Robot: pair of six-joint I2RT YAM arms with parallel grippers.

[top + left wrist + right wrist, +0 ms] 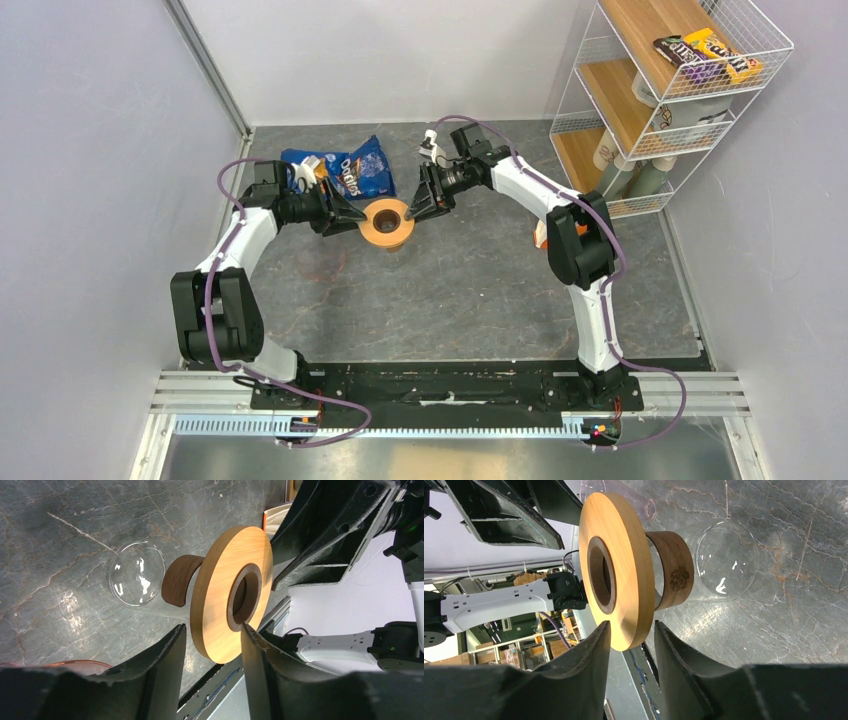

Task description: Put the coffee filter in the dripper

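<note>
While the left claw (213, 626) and right claw (631, 623) are gripping the dripper (375, 230) rim, they should be holding it level

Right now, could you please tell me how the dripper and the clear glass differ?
The dripper is opaque, orange-tan with a dark brown centre; the clear glass lets the table show through. The dripper's disc rim sits between the fingers of both the left gripper and the right gripper; the glass has neither gripper on it. Both are round.
</note>
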